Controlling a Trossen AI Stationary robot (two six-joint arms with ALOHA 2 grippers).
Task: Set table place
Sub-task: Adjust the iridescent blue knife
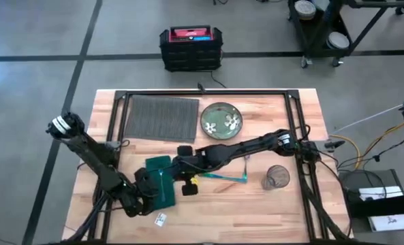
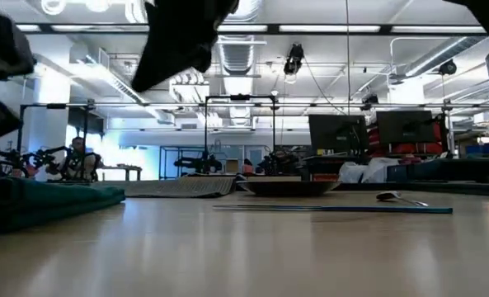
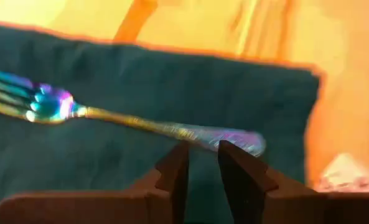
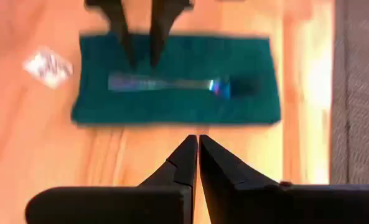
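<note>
A dark green napkin (image 4: 178,78) lies flat on the table (image 1: 256,204) near its front left. An iridescent fork (image 3: 140,121) lies on the napkin, along its length. My left gripper (image 3: 203,149) hovers over the fork's handle end (image 4: 125,82), its fingers a narrow gap apart and pointing down. My right gripper (image 4: 198,140) is shut, with nothing in it. It hangs over bare wood beside the napkin's long edge. The place, a dark grey ribbed mat (image 1: 161,117), lies at the far left with a green flowered plate (image 1: 221,121) beside it.
A clear glass (image 1: 278,177) stands at the right front. A teal-handled utensil (image 1: 223,177) lies between the glass and the napkin. A small white packet (image 1: 160,219) lies near the front edge. A black metal frame (image 1: 208,93) rings the table.
</note>
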